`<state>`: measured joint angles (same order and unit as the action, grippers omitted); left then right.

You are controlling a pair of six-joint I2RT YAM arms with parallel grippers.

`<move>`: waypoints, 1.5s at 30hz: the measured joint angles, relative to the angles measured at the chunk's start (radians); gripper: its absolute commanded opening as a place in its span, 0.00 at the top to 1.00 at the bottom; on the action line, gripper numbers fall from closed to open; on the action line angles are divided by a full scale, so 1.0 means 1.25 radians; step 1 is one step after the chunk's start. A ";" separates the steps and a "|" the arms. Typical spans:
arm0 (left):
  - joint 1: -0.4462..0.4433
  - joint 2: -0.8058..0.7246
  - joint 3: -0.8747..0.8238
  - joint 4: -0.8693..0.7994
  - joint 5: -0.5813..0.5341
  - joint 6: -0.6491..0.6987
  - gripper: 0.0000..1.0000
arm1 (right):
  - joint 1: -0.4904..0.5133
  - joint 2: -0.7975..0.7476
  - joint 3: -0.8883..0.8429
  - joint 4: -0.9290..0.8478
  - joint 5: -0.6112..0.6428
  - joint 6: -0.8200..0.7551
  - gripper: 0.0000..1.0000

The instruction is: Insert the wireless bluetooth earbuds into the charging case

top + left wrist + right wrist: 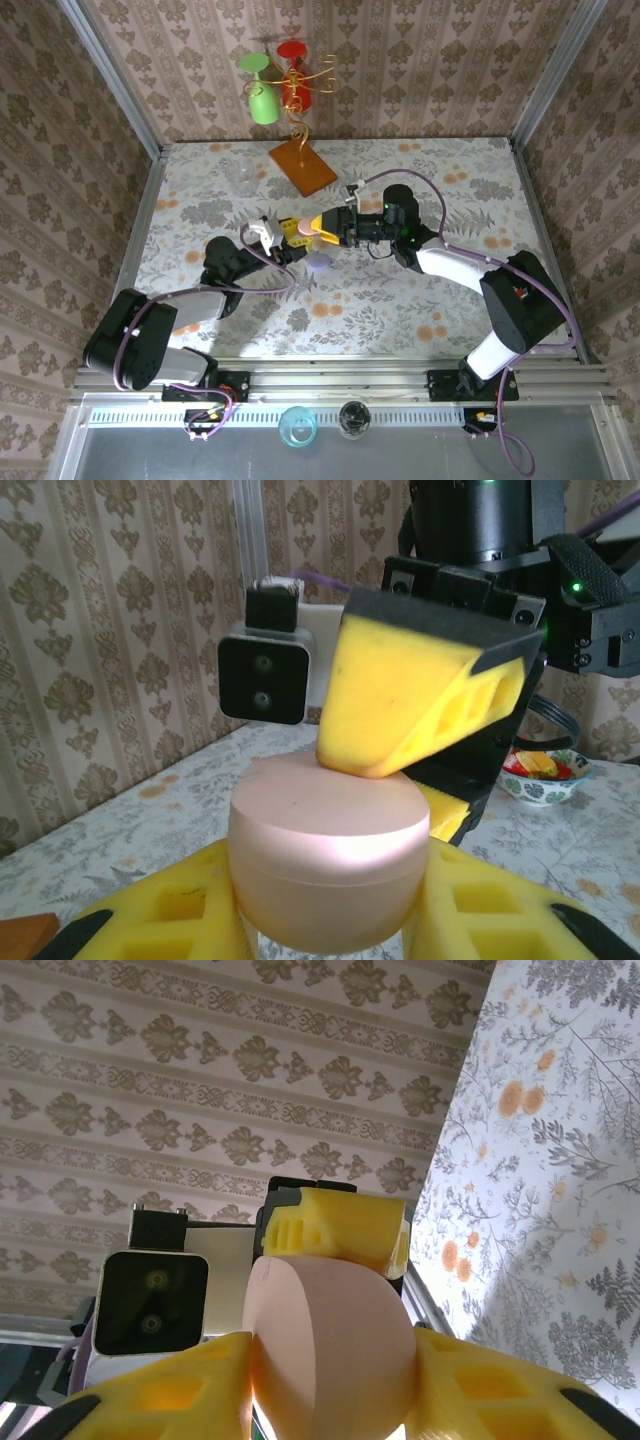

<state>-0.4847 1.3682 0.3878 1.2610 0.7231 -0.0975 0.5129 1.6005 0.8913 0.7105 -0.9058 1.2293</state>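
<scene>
**Charging case (pixel 325 865) closed in the fingers, earbuds not yet in**

Charging case, pale pink, sits at the bottom centre of the left wrist view. The left fingers (pixel 170 915) are closed on it from both sides. It is a round, pebble-like body of smooth matt plastic, with a nearly flat lid (pixel 330 800) and a thin joint line running around below it. This line looks shut, so I judge that the case is not opened and no earbud is seated inside.

One of the right fingers (pixel 400 695) rests its tip on the lid, and the other stands just behind the case. Whether they really clamp it, I cannot tell. All the fingers are blocks of yellow material with cut-out windows and black edges.

In the top view the case is at the middle of the frame, where the two arms meet over the flowered desk (pixel 420 300). Just below it a small lilac thing (pixel 318 262) lies on the desk, too small to say what it is.

By my judgement nearly all is left: open the lid, pick the earbuds, seat them.
</scene>
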 measured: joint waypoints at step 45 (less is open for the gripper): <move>-0.021 -0.100 0.085 -0.705 0.067 0.313 0.00 | -0.161 0.088 -0.152 -0.341 0.333 -0.336 0.68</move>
<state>-0.5110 1.2434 0.4938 0.3794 0.8074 0.2935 0.3119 1.7103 0.7017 0.2840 -0.4896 0.8093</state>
